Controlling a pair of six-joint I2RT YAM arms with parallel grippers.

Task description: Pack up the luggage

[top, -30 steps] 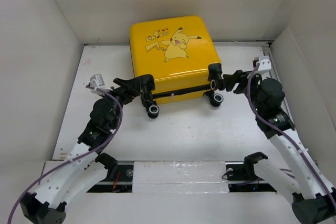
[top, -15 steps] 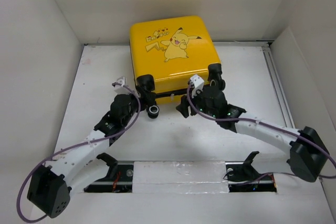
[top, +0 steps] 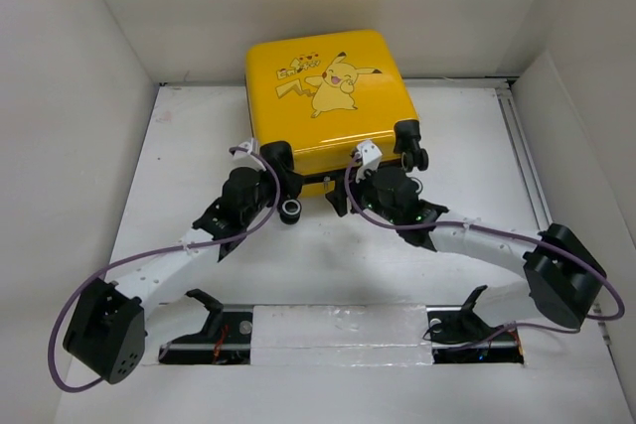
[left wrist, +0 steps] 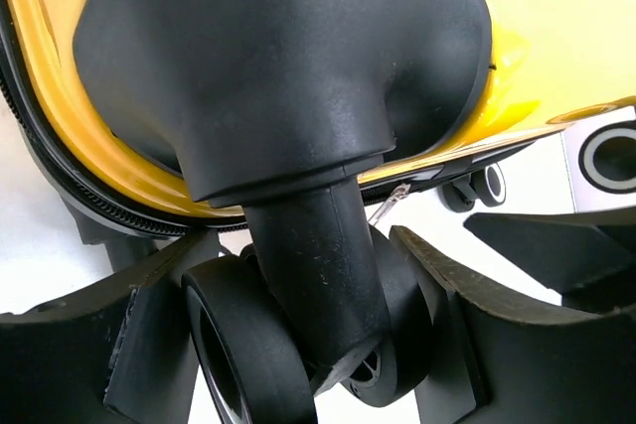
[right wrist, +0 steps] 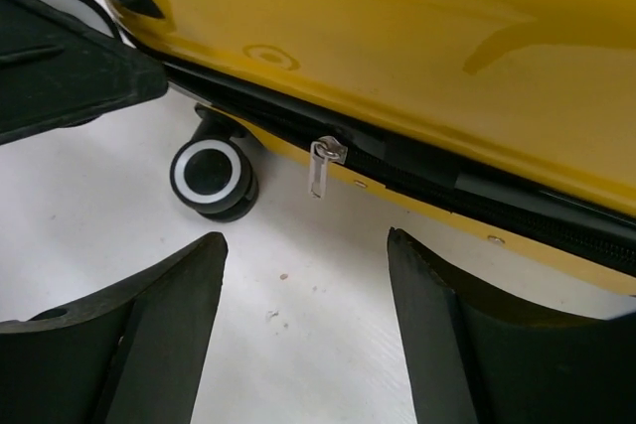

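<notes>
Two tools work the near edge of the large yellow hard-shell Pikachu suitcase [top: 328, 96], which lies flat and closed at the far middle of the white counter [top: 189, 126]. Left tool [left wrist: 298, 345] straddles a black swivel caster wheel [left wrist: 238, 345], fingers hard beside it; we cannot tell if it grips. Right tool [right wrist: 306, 325] gapes, empty, facing the small silver zipper pull [right wrist: 321, 168]. Risks, as we judge: the caster swivels and slips the fingers; the thin pull gets missed; a nudge slides the unbraced case away.

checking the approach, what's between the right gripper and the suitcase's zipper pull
Only bare table lies between the right gripper and the zipper pull, seen in the right wrist view.
</notes>
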